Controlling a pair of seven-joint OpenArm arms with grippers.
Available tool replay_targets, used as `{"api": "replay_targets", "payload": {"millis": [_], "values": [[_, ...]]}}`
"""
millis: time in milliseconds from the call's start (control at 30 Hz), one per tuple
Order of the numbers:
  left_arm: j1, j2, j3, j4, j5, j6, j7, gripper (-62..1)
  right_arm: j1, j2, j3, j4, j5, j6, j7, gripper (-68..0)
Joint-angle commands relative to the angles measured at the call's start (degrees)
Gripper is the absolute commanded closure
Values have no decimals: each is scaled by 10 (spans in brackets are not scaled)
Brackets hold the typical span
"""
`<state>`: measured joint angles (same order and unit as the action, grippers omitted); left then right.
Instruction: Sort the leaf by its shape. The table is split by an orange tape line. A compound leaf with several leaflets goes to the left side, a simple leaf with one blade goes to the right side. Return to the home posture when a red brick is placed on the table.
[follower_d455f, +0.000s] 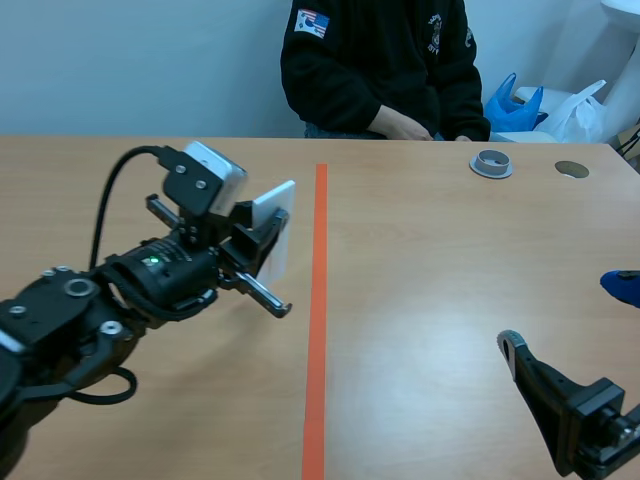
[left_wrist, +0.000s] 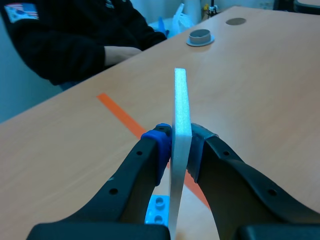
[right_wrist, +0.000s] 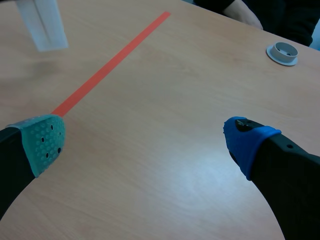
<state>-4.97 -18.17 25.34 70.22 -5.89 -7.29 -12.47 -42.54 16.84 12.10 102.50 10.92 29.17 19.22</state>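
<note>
**Q:** Left side first. What's logged?
**A:** My left gripper (follower_d455f: 262, 238) is clamped on a white card (follower_d455f: 276, 215), with a pad pressed to each face. The card stands upright, edge-on to my left wrist camera. It is held off the worktop (follower_d455f: 430, 260), over the left half, roughly midway between the near and far edges. The face I can see is plain white, so I cannot tell the leaf shape.

**Q:** Anything below it?
**A:** A small light-blue studded piece (left_wrist: 159, 210) shows beneath my left fingers. I cannot tell what it rests on.

**Q:** Middle?
**A:** The orange tape line (follower_d455f: 318, 300) runs from the near edge to the far edge. The card hangs just beside it, on its left.

**Q:** Right side?
**A:** My right gripper (right_wrist: 145, 142) is low near the near right corner. Its fingers are spread wide with nothing between them.

**Q:** What else is on the worktop?
**A:** A grey ring (follower_d455f: 491, 163) lies near the far edge, toward the far right corner. A dark round spot (follower_d455f: 571, 169) sits just beside it, closer to that corner. Both are well apart from my grippers.

**Q:** Beyond the worktop?
**A:** A person in a black top (follower_d455f: 380, 60) sits at the far edge, right of the line, with a hand (follower_d455f: 405, 127) at that edge. Blue and white bags (follower_d455f: 545, 108) are behind the far right corner.
</note>
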Motion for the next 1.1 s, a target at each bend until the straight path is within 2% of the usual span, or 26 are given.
{"api": "replay_targets", "payload": {"millis": [0,167,233,367,533,733,967,1067], "values": [[11,-20,-32,12,-31,3,2,-41,7,6,6,0,6,-2,10,-679],[49,-68,-118,37,-152,3,35,-41,7,6,6,0,6,-2,10,-679],[56,-85,-153,36,-192,3,49,-41,7,6,6,0,6,-2,10,-679],[64,-114,-212,26,-234,7,50,-41,7,6,6,0,6,-2,10,-679],[60,-132,-251,-37,-287,23,42,-41,7,6,6,0,6,-2,10,-679],[59,-131,-258,-122,-293,22,-23,-41,7,6,6,0,6,-2,10,-679],[59,-128,-258,-148,-293,22,-62,-43,7,6,6,0,6,-2,10,-679],[59,-123,-258,-149,-293,22,-62,-95,7,6,6,0,6,-2,10,-679]]}}
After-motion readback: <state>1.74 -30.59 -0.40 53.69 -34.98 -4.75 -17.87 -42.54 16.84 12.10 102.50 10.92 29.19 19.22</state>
